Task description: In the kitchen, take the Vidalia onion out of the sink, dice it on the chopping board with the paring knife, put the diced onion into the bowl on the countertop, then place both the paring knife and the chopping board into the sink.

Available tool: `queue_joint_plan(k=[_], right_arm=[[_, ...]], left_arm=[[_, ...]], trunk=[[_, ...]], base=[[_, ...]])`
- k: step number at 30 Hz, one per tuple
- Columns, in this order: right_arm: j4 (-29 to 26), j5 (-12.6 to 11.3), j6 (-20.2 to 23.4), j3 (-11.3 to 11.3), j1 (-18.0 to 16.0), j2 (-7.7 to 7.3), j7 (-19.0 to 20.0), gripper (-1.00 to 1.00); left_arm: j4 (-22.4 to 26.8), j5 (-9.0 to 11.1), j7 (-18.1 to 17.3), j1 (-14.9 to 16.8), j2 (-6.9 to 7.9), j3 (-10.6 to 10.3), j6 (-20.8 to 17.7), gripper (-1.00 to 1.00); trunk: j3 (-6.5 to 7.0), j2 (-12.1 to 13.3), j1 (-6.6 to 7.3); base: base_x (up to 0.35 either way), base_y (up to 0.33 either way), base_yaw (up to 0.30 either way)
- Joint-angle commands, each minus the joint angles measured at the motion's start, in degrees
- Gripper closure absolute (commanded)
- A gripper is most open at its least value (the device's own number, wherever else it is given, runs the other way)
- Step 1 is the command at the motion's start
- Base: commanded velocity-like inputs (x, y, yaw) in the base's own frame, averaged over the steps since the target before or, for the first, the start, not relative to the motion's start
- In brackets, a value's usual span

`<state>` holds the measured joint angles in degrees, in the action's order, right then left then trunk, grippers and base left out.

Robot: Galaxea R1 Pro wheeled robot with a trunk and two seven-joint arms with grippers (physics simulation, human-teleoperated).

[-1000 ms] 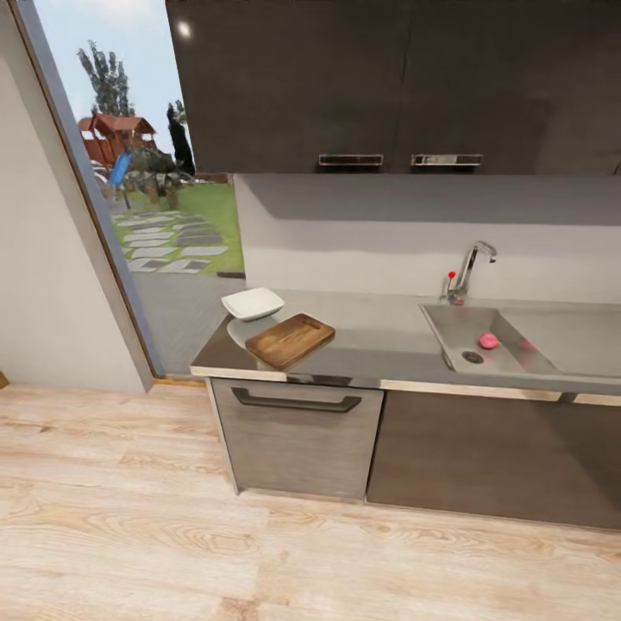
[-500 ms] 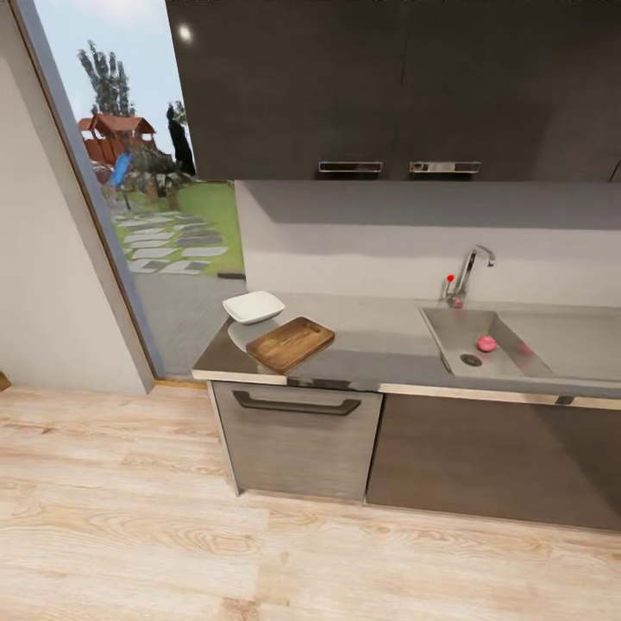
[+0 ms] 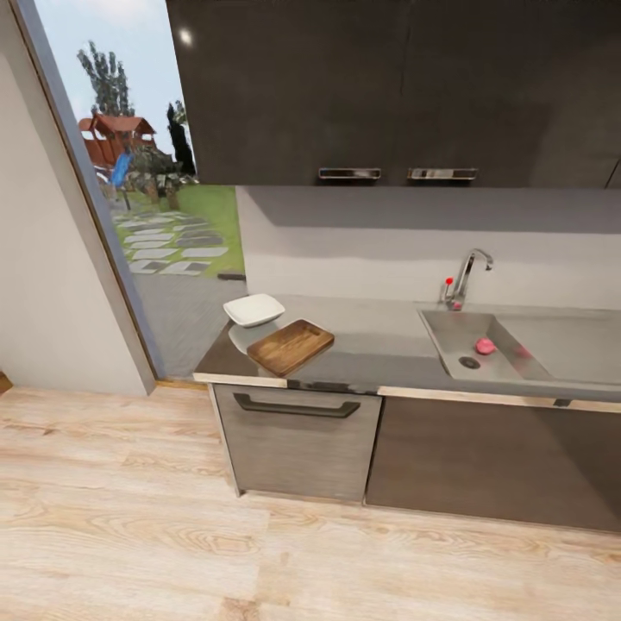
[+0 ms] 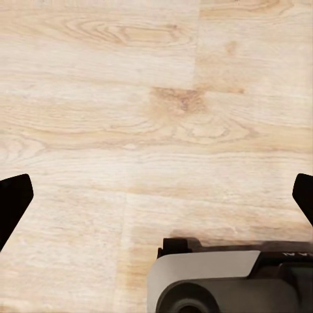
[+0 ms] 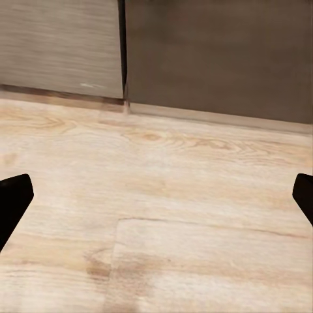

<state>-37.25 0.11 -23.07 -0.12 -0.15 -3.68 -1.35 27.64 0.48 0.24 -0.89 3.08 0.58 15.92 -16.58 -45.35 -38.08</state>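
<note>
The left gripper [image 4: 156, 195] has black fingers [image 4: 13, 199] with slanted tips (matte, unmarked). Behind it sits a rounded grey-and-black base part [image 4: 228, 277]. The right gripper [image 5: 156, 195] has matching black fingers [image 5: 13, 199].

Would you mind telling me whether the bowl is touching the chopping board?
Cannot tell. In the head view the bowl sits just behind the chopping board; their edges nearly meet, with no plain gap or contact.

The countertop [image 3: 379, 349] is a glossy grey worktop over dark cabinet fronts. At its window end lies the chopping board [image 3: 290, 347], set at an angle near the front edge, with the white bowl [image 3: 254, 309] just behind it, touching or nearly so. The sink [image 3: 509, 366] is sunk into it, well apart from the board.
</note>
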Motion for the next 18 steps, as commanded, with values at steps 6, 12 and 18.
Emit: queue_joint_plan(k=[6,12,18], right_arm=[[0.05,0.06,-0.14,0.03,0.02,-0.01,-0.14,-1.0],[0.02,0.07,-0.14,0.03,0.0,-0.01,-0.14,-1.0],[0.06,0.07,-0.14,0.03,0.0,-0.01,-0.15,-1.0]], left_arm=[[0.05,0.04,0.02,-0.02,0.0,0.03,0.07,-1.0],[0.02,0.04,0.02,-0.01,0.0,0.03,0.07,-1.0],[0.12,0.04,0.02,-0.05,0.0,0.03,0.07,-1.0]], trunk=[[1.03,2.37,1.31],[2.1,4.78,2.63],[3.18,7.19,3.95]], base=[[0.0,0.0,0.0],[0.0,0.0,0.0],[0.0,0.0,0.0]])
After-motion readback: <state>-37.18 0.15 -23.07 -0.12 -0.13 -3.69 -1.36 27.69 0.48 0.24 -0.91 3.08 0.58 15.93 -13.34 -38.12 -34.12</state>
